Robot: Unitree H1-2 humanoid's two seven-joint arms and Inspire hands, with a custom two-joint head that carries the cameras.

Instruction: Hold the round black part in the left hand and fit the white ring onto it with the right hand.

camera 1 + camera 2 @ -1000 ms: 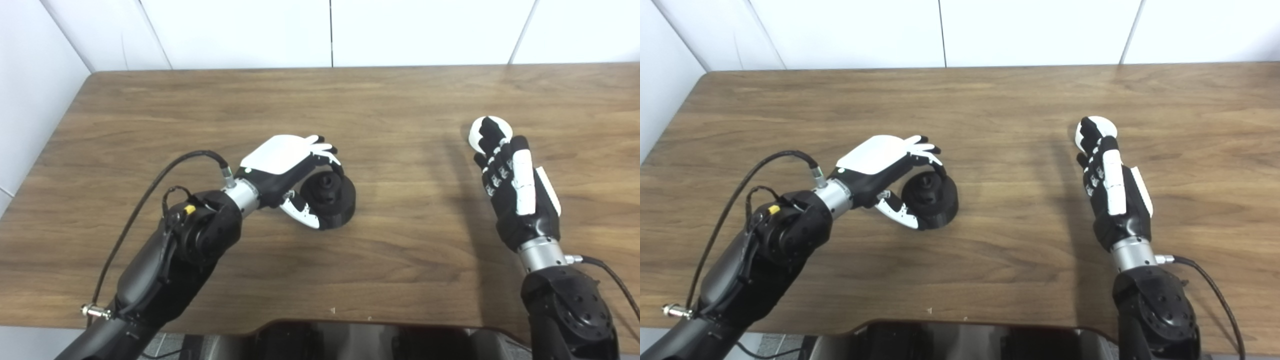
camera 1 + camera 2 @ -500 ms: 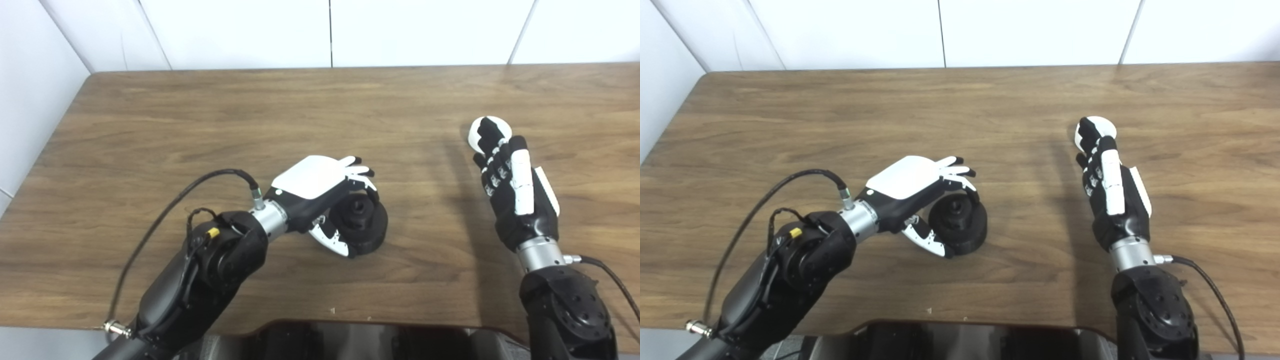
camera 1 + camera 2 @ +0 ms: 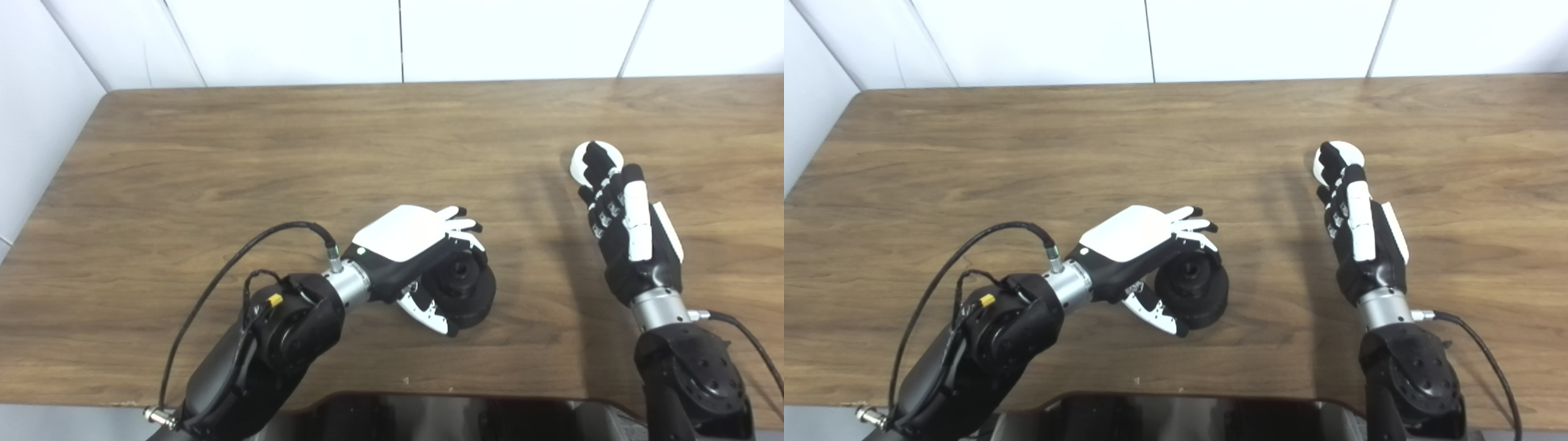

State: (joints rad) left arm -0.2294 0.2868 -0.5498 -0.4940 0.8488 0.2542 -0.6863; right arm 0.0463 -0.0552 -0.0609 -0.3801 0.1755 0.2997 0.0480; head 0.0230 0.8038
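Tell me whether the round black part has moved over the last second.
Yes. The round black part, gripped by the left hand, went right and toward the table's near edge, closer to the white ring.

left hand and round black part shifted rightward, nearer the robot

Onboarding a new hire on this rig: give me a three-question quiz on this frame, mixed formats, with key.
1. True or false: the left hand is wrapped around the round black part.
2. Multiple choice: the white ring is (A) on the round black part, (B) at the right hand's fingertips, over the table's right side, (C) off the table.
3. Fill in: the two parts are ___ (joined / apart).

Key: 1 true; 2 B; 3 apart. Whether the right hand actually grips the ring cannot be told from these views.
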